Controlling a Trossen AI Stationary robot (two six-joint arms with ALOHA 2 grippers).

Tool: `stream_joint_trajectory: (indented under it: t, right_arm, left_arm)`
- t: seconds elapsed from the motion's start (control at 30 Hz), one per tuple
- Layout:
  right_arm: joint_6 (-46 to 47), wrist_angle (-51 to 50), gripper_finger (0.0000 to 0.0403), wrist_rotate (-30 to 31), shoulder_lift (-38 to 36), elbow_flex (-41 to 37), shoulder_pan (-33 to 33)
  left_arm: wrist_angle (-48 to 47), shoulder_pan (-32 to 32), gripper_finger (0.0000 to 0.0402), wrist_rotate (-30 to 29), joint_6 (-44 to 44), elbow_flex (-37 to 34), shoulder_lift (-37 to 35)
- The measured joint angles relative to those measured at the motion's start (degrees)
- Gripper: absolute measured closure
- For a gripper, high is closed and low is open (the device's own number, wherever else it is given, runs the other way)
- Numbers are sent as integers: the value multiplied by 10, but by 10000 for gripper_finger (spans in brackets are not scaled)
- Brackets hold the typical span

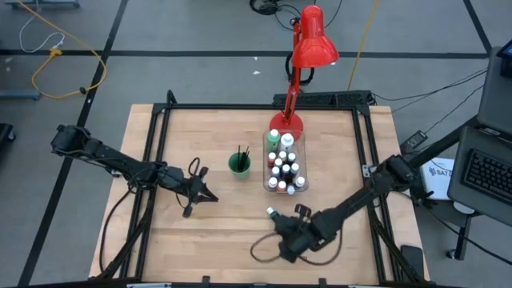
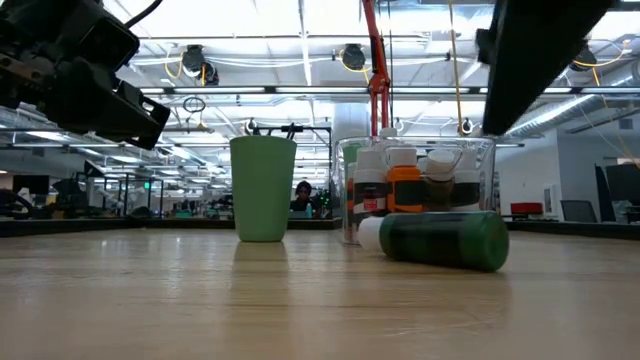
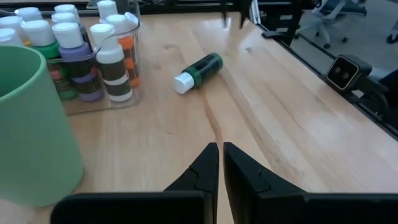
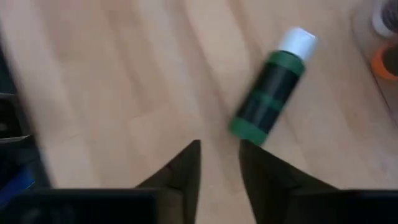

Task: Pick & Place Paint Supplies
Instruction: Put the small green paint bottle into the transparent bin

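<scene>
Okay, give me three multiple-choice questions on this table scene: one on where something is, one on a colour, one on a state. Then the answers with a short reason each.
1. Where is the loose green paint bottle?
A. On the table in front of the clear bin
B. Inside the green cup
C. Held in the left gripper

2. What colour is the lamp behind the bin?
A. Blue
B. Red
C. Yellow

3. How is the loose green bottle resting?
A. Upright
B. On its side
C. Upside down in the bin

Answers:
1 A: the high view shows it on bare wood just beyond the bin's near end, apart from the cup and close to the right gripper.
2 B: its shade and base are bright red.
3 B: the low view shows it lying flat, white cap pointing sideways.

The left gripper is shut and holds nothing.
</scene>
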Motion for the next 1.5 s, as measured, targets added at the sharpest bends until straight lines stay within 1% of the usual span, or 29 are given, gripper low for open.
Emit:
stream_joint_trajectory:
  t: [0.13, 0.23, 0.3, 0.4, 0.53, 0.73, 0.87, 1.0, 1.17, 1.3, 1.4, 1.5]
  right_arm:
    - [15, -1, 243, -47, 0, -28, -33]
    - [16, 2, 203, -60, 0, -45, -47]
    - [17, 9, 181, -59, 0, -59, -53]
    - [24, 23, 157, -46, 0, -77, -61]
    - [22, 50, 140, -46, 0, -96, -63]
    - [1, 130, 136, -44, 0, -118, -62]
    - [-4, 169, 136, -30, 0, -138, -63]
    - [-34, 202, 136, -34, 0, -171, -68]
    - [-62, 267, 138, -47, -4, -219, -69]
    - [-93, 292, 159, -36, -5, -238, -61]
    - [-131, 299, 181, -5, -3, -239, -51]
    - [-196, 322, 202, 23, 0, -240, -39]
  left_arm:
    - [-1, 0, 378, 0, 7, 0, 0]
    - [0, 0, 378, 0, 7, 0, 0]
    - [0, 0, 378, 0, 7, 0, 0]
    - [0, 0, 378, 0, 7, 0, 0]
    - [0, 0, 378, 0, 7, 0, 0]
    - [0, 0, 378, 0, 6, 0, 0]
    - [-1, 0, 378, 0, 2, 0, 0]
    - [-1, 0, 378, 0, -4, 0, 0]
    - [-1, 0, 378, 0, 5, 0, 0]
    - [-1, 0, 378, 0, 2, 0, 0]
    - [-3, 0, 378, 0, -7, 0, 0]
    - [-4, 0, 378, 0, -5, 0, 0]
